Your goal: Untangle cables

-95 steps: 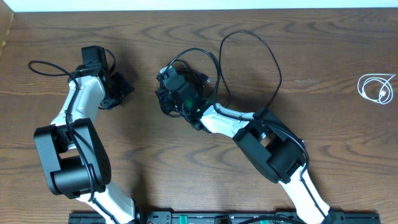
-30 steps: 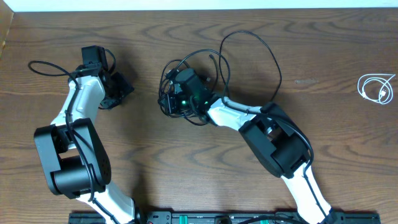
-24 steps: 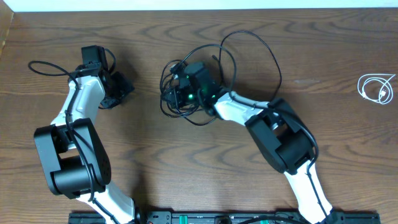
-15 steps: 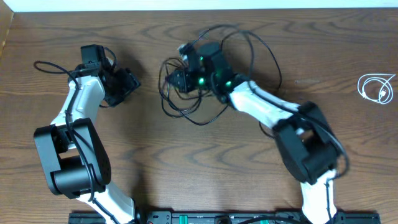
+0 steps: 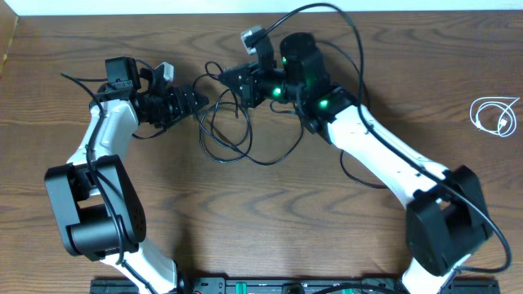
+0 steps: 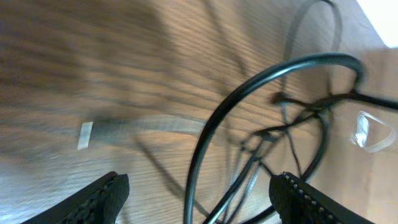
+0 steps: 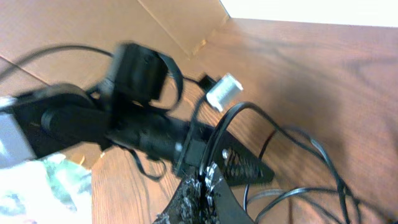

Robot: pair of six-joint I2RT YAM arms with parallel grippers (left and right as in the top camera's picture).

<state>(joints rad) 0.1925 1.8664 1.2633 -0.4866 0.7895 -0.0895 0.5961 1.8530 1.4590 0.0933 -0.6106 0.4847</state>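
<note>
Your left gripper (image 6: 199, 183) has its fingers (image 6: 106, 193) spread wide. A blurred loop of the black cables (image 6: 249, 87) crosses the gap between them and is not clamped. Your right gripper (image 7: 196, 193) shows in its wrist view as a single dark mass with the fingers together, closed on a strand of the black cables that rises from it in a curve. From above, you see the two grippers facing each other near the far edge of the table (image 5: 270, 220), close together but apart, the left one pointing right and the right one pointing left. The bulk of the black cables hangs and lies in overlapping loops just below and between them, toward the middle of the table. The right arm's own lead arcs up over the arm (image 5: 384, 155) and comes down on its far side. The left arm (image 5: 102, 155) reaches in from the left side. The white cable (image 5: 494, 114) lies coiled by itself at the far right of the table, well apart from the tangle and from both grippers.
</note>
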